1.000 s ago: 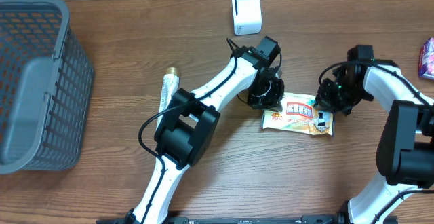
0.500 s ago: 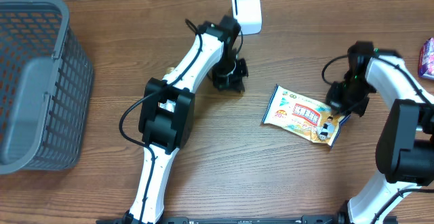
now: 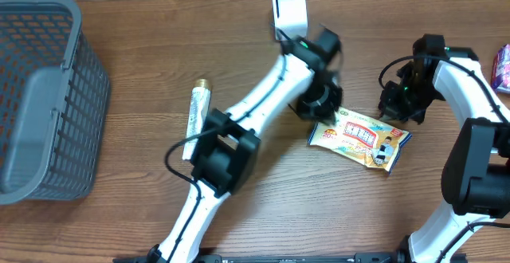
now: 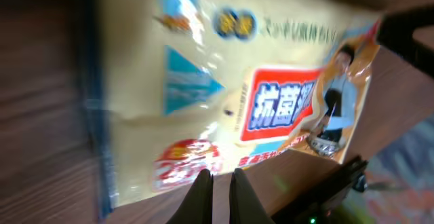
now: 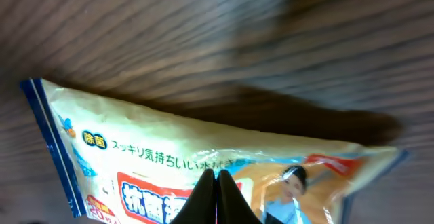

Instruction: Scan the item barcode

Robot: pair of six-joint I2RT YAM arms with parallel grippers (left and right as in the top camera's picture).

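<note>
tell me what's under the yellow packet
The packet lies printed side up on the wood table, and only bare wood shows around its edges. Its underside, and anything printed or lying beneath it, is covered by the packet itself.

The pinched claw (image 5: 217,181) hangs over a yellow packet (image 5: 159,153) on the table (image 5: 203,34).
</note>
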